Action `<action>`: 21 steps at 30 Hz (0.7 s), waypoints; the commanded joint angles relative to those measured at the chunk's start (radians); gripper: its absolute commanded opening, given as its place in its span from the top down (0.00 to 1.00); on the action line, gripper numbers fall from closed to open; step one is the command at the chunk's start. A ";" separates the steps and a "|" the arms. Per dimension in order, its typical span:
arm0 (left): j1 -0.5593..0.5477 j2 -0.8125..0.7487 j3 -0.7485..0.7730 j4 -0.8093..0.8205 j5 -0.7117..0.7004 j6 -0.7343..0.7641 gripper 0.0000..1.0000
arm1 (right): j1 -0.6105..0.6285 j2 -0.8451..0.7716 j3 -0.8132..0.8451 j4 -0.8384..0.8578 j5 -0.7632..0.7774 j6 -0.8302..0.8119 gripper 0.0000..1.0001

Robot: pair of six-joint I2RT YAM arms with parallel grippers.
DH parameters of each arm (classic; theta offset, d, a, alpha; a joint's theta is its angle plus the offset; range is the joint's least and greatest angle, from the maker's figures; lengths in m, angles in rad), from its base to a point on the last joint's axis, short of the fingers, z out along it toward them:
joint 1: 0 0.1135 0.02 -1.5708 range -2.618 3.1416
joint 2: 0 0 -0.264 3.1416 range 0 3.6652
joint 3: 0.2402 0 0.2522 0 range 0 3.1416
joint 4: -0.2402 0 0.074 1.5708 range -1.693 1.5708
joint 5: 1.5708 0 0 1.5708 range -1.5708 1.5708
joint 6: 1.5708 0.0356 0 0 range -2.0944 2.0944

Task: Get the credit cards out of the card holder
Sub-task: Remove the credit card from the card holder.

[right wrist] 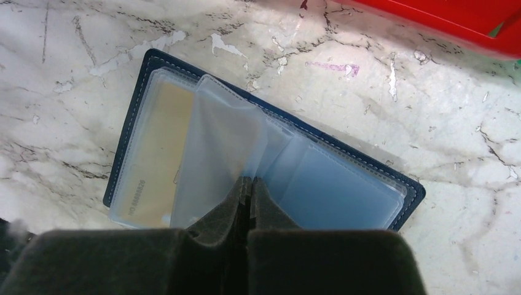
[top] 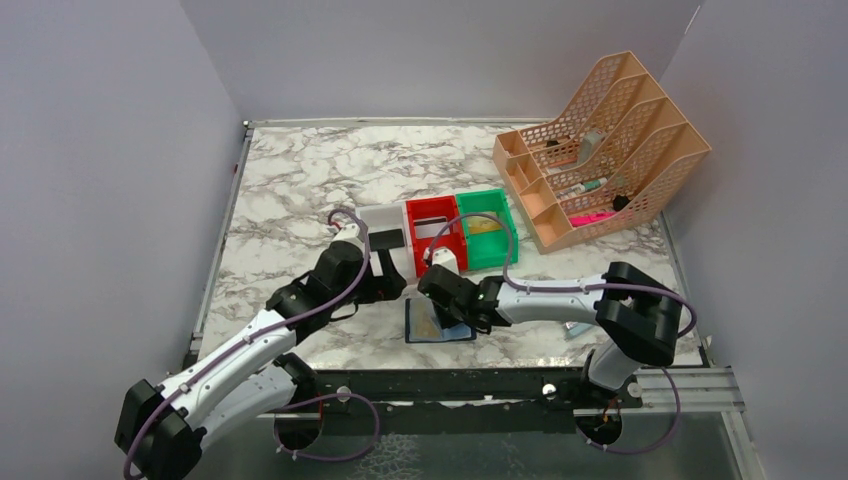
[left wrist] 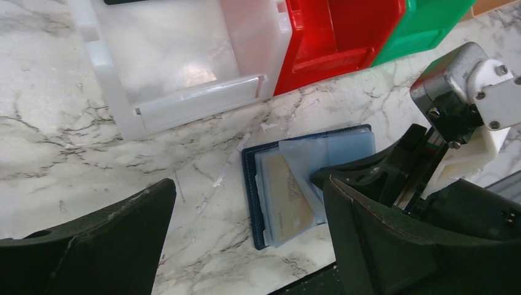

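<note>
A clear sleeve [right wrist: 221, 141] of the open card holder [right wrist: 344, 184] is pinched by the right gripper [right wrist: 249, 187], while the left gripper's [left wrist: 246, 184] jaws are spread wide.

There is one dark blue folding card holder [right wrist: 335, 181] with one gold plastic card [right wrist: 153, 147] in it. One white plastic bin [left wrist: 196, 98], one red plastic bin [left wrist: 319, 61] and one green plastic bin [left wrist: 424, 31] make three, plus one peach mesh organiser [top: 640, 120].

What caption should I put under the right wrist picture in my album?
Right pincer pinches a clear sleeve in the open card holder, gold card inside.
</note>
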 commanded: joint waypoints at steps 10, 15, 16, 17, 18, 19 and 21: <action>-0.039 0.173 -0.026 0.266 0.319 -0.081 0.16 | -0.040 -0.025 -0.090 0.044 -0.038 0.111 0.99; -0.072 0.239 -0.054 0.360 0.311 -0.171 0.22 | -0.044 -0.043 -0.126 0.059 -0.023 0.164 0.99; -0.078 0.255 -0.060 0.378 0.307 -0.194 0.24 | -0.045 -0.048 -0.132 0.064 -0.023 0.170 0.99; -0.082 0.266 -0.065 0.399 0.307 -0.214 0.26 | -0.047 -0.052 -0.142 0.073 -0.026 0.174 0.99; -0.089 0.277 -0.071 0.418 0.307 -0.232 0.28 | -0.047 -0.056 -0.149 0.081 -0.031 0.177 0.99; -0.092 0.286 -0.077 0.433 0.305 -0.249 0.29 | -0.048 -0.056 -0.155 0.087 -0.037 0.180 0.99; -0.098 0.301 -0.091 0.466 0.304 -0.275 0.32 | -0.048 -0.052 -0.166 0.099 -0.044 0.189 0.99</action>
